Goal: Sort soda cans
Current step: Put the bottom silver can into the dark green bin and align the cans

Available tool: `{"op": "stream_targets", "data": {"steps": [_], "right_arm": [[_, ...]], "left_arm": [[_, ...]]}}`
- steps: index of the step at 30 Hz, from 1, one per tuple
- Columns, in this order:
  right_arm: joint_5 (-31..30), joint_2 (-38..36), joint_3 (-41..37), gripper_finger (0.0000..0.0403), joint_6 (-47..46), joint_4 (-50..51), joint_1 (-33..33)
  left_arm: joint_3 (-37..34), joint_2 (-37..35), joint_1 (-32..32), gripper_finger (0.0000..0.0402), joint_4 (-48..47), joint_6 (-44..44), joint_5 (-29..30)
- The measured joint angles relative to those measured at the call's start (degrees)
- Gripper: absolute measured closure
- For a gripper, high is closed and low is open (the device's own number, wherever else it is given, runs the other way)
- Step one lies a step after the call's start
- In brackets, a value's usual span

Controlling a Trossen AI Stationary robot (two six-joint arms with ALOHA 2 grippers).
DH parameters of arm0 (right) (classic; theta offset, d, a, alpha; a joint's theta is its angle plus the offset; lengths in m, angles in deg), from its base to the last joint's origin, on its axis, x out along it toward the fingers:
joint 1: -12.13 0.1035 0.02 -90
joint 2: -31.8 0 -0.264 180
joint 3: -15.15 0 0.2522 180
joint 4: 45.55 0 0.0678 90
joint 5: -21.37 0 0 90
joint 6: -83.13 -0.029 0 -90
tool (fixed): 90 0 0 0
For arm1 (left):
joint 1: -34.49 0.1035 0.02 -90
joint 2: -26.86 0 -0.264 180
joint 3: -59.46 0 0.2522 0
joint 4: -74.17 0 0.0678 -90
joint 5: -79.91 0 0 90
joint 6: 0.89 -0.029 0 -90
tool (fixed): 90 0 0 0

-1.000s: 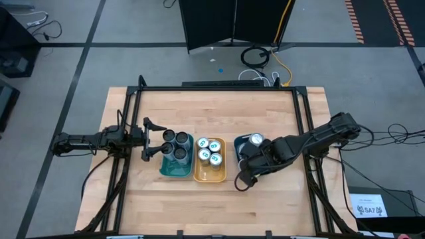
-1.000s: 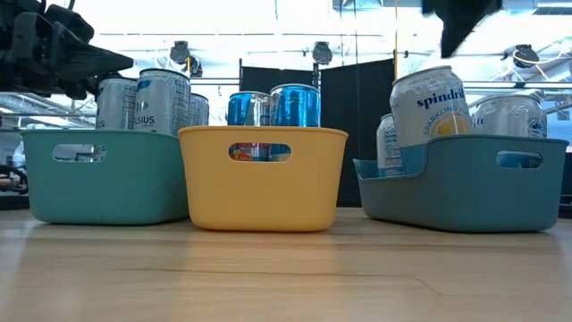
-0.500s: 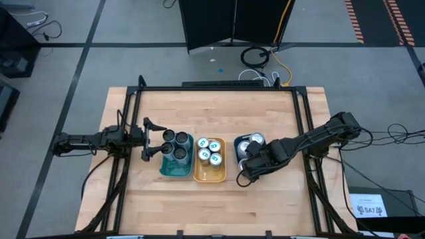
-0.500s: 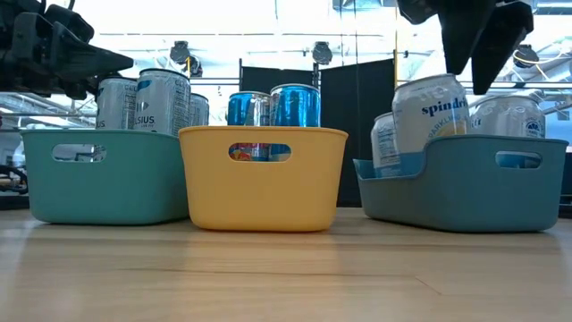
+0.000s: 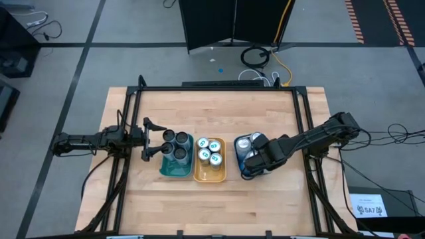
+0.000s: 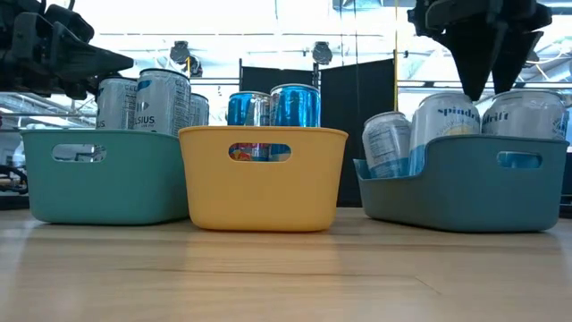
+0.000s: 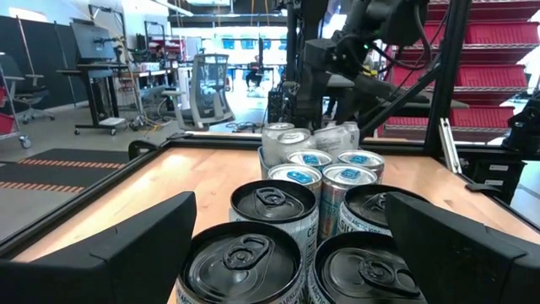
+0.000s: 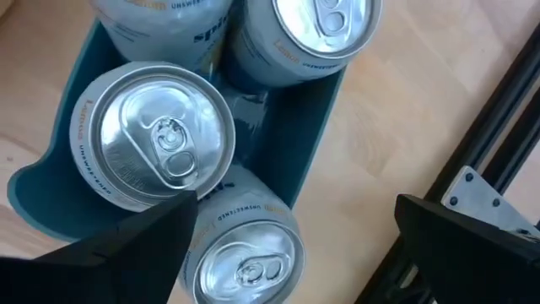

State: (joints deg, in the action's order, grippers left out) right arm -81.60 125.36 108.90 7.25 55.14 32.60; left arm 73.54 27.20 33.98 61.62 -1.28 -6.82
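Note:
Three trays stand in a row at mid-table. The teal tray (image 5: 174, 167) holds dark-topped soda cans (image 7: 274, 207). The yellow tray (image 6: 264, 179) holds blue-topped cans (image 5: 209, 151). The blue tray (image 6: 465, 192) holds silver-topped cans (image 8: 160, 139), some of them leaning. My right gripper (image 6: 483, 85) points down, open, just above the silver cans (image 6: 447, 125); in its wrist view the right gripper (image 8: 297, 207) has one can between its fingers, untouched. My left gripper (image 5: 147, 141) waits open and level beside the teal tray, the dark cans ahead of it.
A black metal frame (image 5: 219, 88) runs around the tabletop's far and side edges. Bare wood lies in front of the trays (image 6: 286, 277) and behind them. The two arms' bases sit at the table's left and right edges.
My right gripper has moved from the blue tray's near side to above it, going down and tipping to point downward, still open. A silver can that stood tilted and high at the tray's left end has dropped and now leans among the others.

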Motion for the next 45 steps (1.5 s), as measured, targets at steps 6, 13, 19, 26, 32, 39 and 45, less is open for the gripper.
{"op": "stream_targets", "data": {"steps": [6,13,19,26,32,39,45], "right_arm": [[0.5,-0.1,0.0,0.0007,1.3,-2.7,0.1],[1.6,-0.1,0.2,0.0007,5.8,-12.7,0.5],[1.6,-0.1,0.2,0.0007,7.8,-13.9,0.7],[0.7,-1.0,0.2,0.0007,7.3,-13.8,0.7],[0.2,-4.5,0.2,0.0007,6.0,-13.7,0.6],[-2.1,-5.9,0.2,0.0007,2.4,-13.5,-3.0],[-7.3,-5.7,0.2,0.0007,10.2,-20.4,-7.5]], "left_arm": [[0.0,0.0,0.0,0.0011,0.1,0.0,0.0],[0.0,0.0,0.0,0.0011,0.1,0.0,0.0],[0.0,0.0,0.0,0.0011,0.1,0.0,0.0],[0.0,0.0,0.0,0.0011,0.1,0.0,0.0],[0.0,0.0,0.0,0.0011,0.1,0.0,0.0],[0.0,0.0,0.0,0.0011,0.1,0.0,0.0],[0.0,0.0,0.0,0.0011,0.1,0.0,0.0]]}}
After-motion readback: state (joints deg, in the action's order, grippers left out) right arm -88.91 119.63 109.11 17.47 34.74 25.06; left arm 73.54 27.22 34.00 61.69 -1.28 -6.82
